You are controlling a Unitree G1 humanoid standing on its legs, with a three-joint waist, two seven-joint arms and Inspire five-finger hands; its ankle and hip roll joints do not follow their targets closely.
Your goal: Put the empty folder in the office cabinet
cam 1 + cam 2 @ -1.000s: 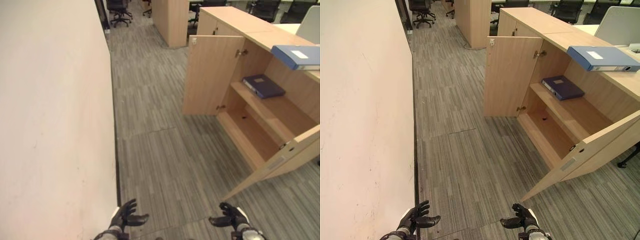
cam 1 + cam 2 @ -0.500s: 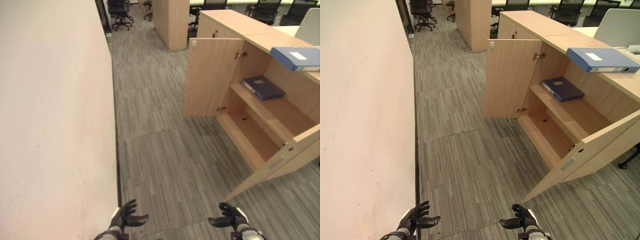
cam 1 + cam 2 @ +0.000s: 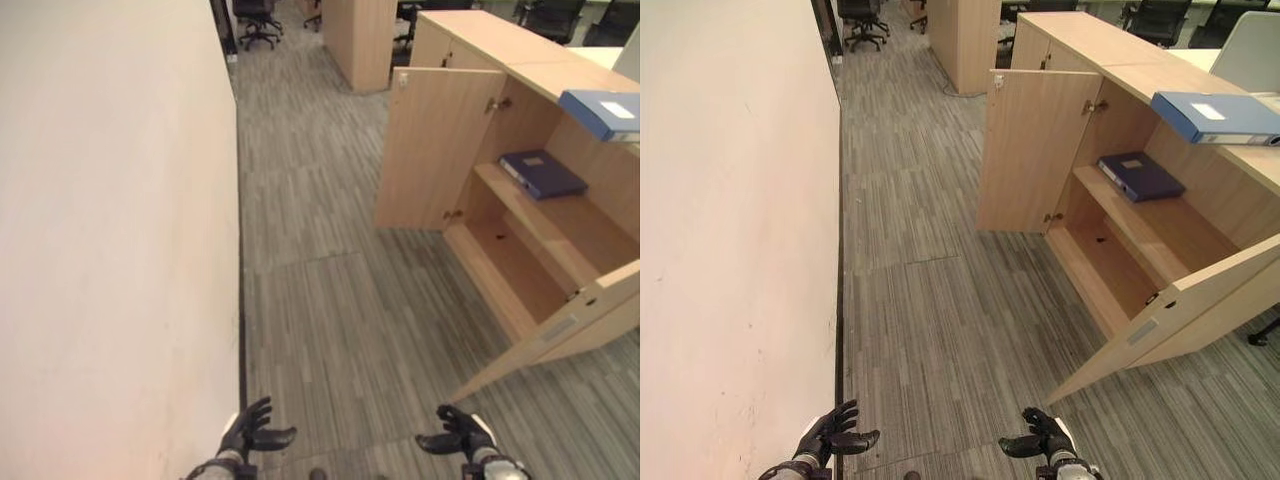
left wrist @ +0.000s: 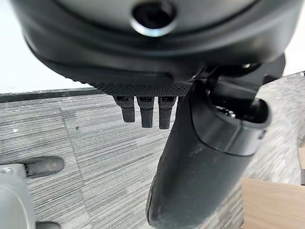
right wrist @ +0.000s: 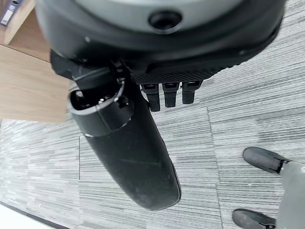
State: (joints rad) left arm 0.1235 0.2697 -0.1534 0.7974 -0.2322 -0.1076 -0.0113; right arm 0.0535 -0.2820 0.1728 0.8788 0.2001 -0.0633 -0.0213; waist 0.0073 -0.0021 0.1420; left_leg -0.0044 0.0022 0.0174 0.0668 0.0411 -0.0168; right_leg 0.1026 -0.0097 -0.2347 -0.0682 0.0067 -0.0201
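The wooden office cabinet (image 3: 520,250) stands at the right with both doors swung open. A dark blue folder (image 3: 543,172) lies flat on its upper shelf, and the lower shelf is bare. A lighter blue folder (image 3: 1218,115) with a white label lies on the cabinet's top. My left hand (image 3: 248,435) and right hand (image 3: 455,438) hover low over the carpet, well short of the cabinet. Both are open and hold nothing. In the wrist views the left hand (image 4: 205,157) and the right hand (image 5: 124,152) show relaxed fingers over the carpet.
A pale wall (image 3: 110,220) runs along the left. The near cabinet door (image 3: 560,325) juts out over the grey carpet, and the far door (image 3: 430,150) stands open toward the aisle. Another wooden cabinet (image 3: 365,40) and office chairs (image 3: 258,15) are at the back.
The camera has shifted, so the cabinet sits further right in the left eye view. Both hands stay open in the same pose.
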